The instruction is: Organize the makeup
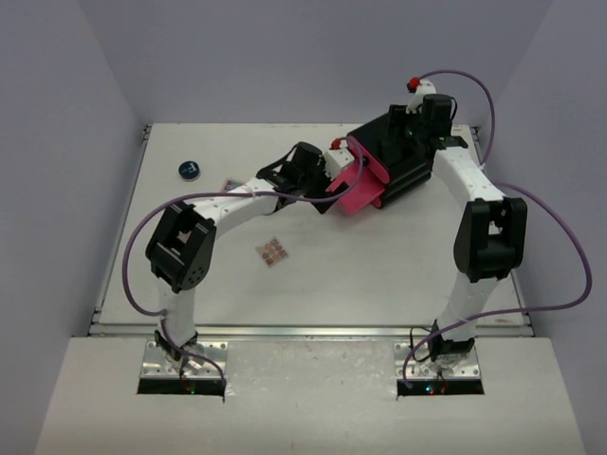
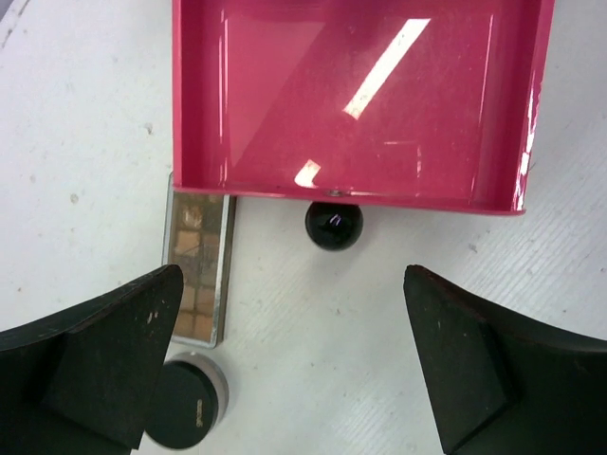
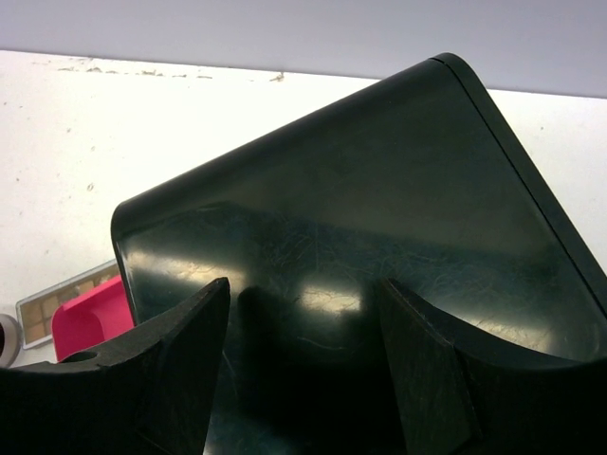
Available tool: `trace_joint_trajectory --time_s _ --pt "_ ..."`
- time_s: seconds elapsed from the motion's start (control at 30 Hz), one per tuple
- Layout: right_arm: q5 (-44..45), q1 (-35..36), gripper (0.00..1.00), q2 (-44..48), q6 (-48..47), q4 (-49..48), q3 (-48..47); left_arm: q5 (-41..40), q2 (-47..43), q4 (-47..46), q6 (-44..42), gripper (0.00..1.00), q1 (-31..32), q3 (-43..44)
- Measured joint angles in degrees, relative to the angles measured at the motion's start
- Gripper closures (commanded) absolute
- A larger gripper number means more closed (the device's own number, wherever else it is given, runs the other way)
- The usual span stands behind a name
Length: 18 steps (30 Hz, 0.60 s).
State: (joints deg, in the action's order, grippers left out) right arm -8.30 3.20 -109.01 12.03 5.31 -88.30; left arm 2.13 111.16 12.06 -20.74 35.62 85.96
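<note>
My left gripper (image 2: 294,365) (image 1: 318,172) is open and empty, low over the table in front of the pulled-out pink drawer (image 2: 360,95) and its black knob (image 2: 334,226). A tan eyeshadow palette (image 2: 197,270) lies by the drawer's left corner, with a round black compact (image 2: 188,414) below it at my left finger. My right gripper (image 3: 303,294) (image 1: 422,118) is partly open, its fingers over the top of the black box (image 3: 379,246) (image 1: 403,156). Another palette (image 1: 272,252) lies mid-table, a small one (image 1: 230,183) is further left, and the dark-blue jar (image 1: 190,170) is at the far left. No sticks show.
The pink drawer (image 1: 358,182) juts from the box toward the left arm. The right wrist view also shows the palette (image 3: 71,297) and the drawer's corner (image 3: 90,318) at its left edge. Walls close in the table at the back and both sides.
</note>
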Motion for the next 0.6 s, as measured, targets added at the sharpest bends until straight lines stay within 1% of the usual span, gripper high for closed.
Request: trace_joint_trajectory --time_s 0.2,0.4,0.5,0.6 --pt "-1.61 -0.08 0.34 0.01 0.05 1.85 -0.87 -3.67 -6.55 3.31 -0.69 0.00 -0.37 -2.84" --pt "-3.30 -0.08 0.34 0.00 0.30 4.04 -1.87 -5.10 -13.30 5.61 -1.79 0.00 -2.09 -4.33" --pt "-4.15 -0.08 0.34 0.00 0.49 5.11 -2.36 -3.75 -15.31 7.84 -1.70 0.00 -4.79 -4.33" --pt "-4.55 -0.08 0.33 0.00 0.59 6.15 -2.84 -1.82 -17.19 10.56 -1.71 0.00 -10.23 -4.33"
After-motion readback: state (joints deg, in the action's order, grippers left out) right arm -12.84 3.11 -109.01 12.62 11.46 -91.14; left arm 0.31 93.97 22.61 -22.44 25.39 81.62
